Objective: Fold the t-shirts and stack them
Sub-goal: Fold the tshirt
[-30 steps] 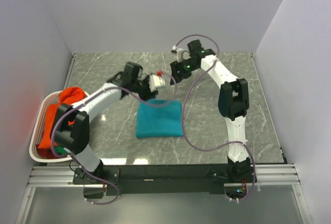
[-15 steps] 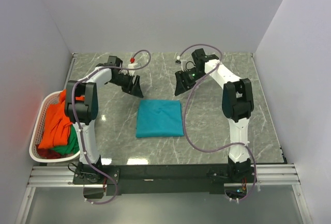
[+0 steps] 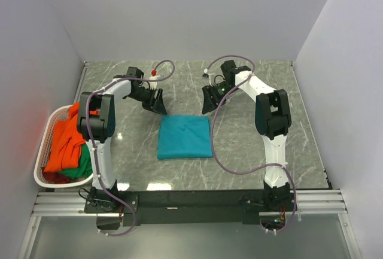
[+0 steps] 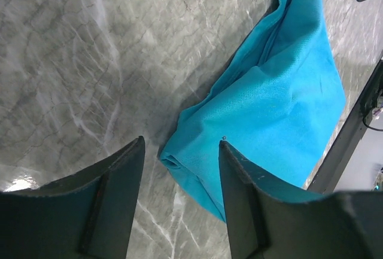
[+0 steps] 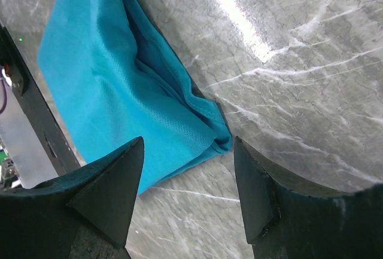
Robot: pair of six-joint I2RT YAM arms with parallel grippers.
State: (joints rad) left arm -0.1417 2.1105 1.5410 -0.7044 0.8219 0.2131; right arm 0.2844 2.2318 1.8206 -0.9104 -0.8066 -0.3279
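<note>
A teal t-shirt (image 3: 185, 137) lies folded into a flat rectangle on the marble table. My left gripper (image 3: 158, 103) is open and empty just beyond its far left corner; that corner shows between my jaws in the left wrist view (image 4: 272, 109). My right gripper (image 3: 207, 102) is open and empty just beyond the far right corner, which shows in the right wrist view (image 5: 114, 85). An orange t-shirt (image 3: 67, 137) and a green t-shirt (image 3: 82, 167) lie heaped in the basket at the left.
A white plastic laundry basket (image 3: 41, 157) stands at the table's left edge. The grey marble table (image 3: 263, 145) is walled on three sides. Purple cables loop from both arms.
A second ago both grippers were raised close together above the shirt's far edge. They have since spread apart and come down to the shirt's two far corners. The shirt lies flat and still.
</note>
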